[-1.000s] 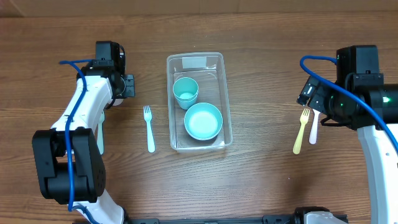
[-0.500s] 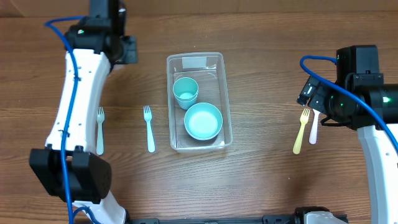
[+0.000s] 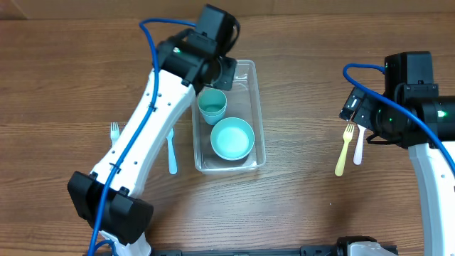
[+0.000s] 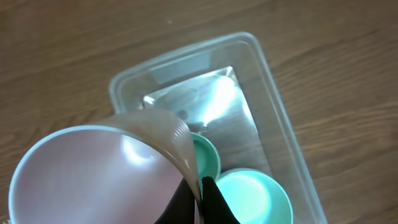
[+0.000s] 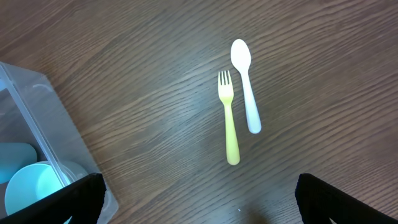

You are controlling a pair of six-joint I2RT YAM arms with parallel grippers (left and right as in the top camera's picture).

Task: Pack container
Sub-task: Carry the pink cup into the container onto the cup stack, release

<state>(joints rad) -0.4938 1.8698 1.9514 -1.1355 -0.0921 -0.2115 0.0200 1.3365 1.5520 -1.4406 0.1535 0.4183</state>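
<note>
The clear rectangular container (image 3: 259, 114) lies mid-table and holds a teal cup (image 3: 212, 105) and a teal bowl (image 3: 232, 138). My left gripper (image 3: 226, 71) hangs over the container's far left corner. In the left wrist view it (image 4: 200, 183) is shut on the rim of a pale white cup (image 4: 93, 180), held above the container (image 4: 186, 55), the teal cup (image 4: 210, 158) and the teal bowl (image 4: 255, 199). My right gripper (image 3: 355, 107) stands open over bare wood at the right, nothing between its fingers (image 5: 68, 199).
A yellow fork (image 5: 229, 118) and a white spoon (image 5: 245, 87) lie side by side well to the right of the container. Left of the container lie a pale blue fork (image 3: 171, 153) and another small fork (image 3: 114, 131).
My left arm has swung from the far left of the table across to the container's far end. The right arm has not moved.
</note>
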